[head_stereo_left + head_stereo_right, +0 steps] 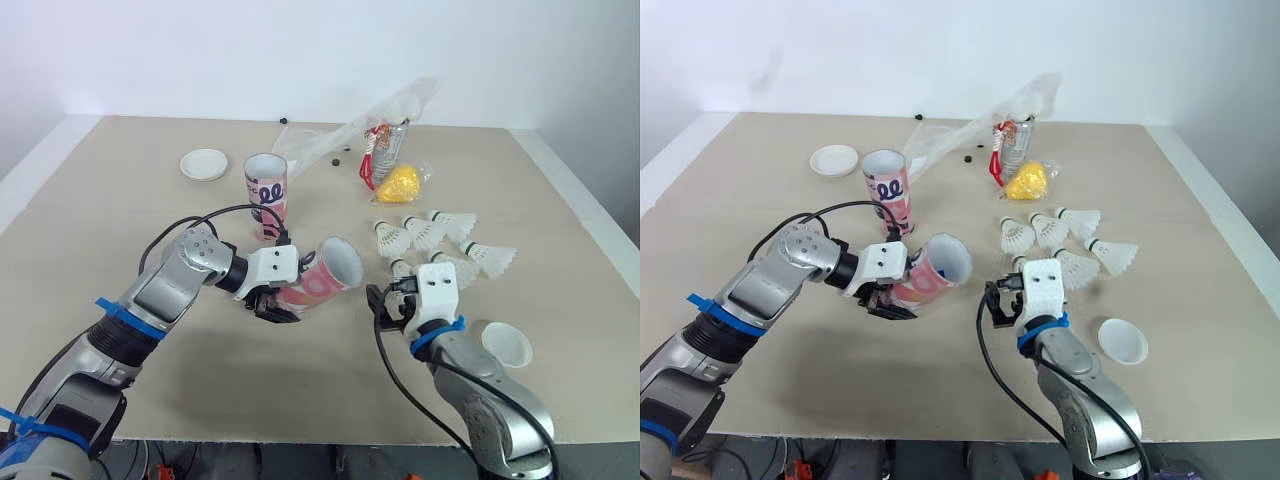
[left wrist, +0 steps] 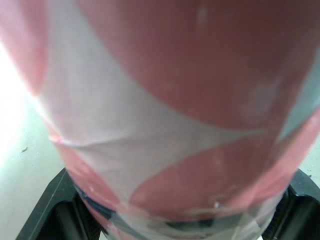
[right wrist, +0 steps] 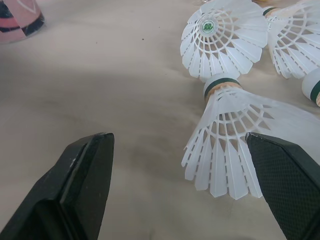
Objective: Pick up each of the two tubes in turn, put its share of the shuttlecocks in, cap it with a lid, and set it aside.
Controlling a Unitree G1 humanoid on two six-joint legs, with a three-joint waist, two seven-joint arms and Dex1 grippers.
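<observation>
Left eye view first: the left tool is clamped on a pink-and-white patterned cardboard tube. The tube is tipped well over, its open white mouth turned toward the robot's right and slightly upward. It sits low over the beige tabletop, near the middle, and whether its base touches the surface we cannot tell from here. In the left wrist view we get that tube's pink and white wall close up, with the black fingers pressed in at either side of it.

Behind the held one, a second pink-and-white cardboard tube stands upright with its mouth open. Further back, to the robot's left, lies a round white plastic lid.

Over to the right: the right tool hangs low over the tabletop, its two black fingers spread wide apart and gripping nothing. In the right wrist view we see a white plastic-skirted shuttlecock lying on its side, skirt toward the tool, its edge just beside one finger. Another white shuttlecock lies just beyond it. Both belong to a loose cluster of white shuttlecocks ahead of the right tool.

A second round white lid rests beside the right forearm. Toward the far edge we have a crumpled clear plastic bag and a yellow lump in clear wrapping.
</observation>
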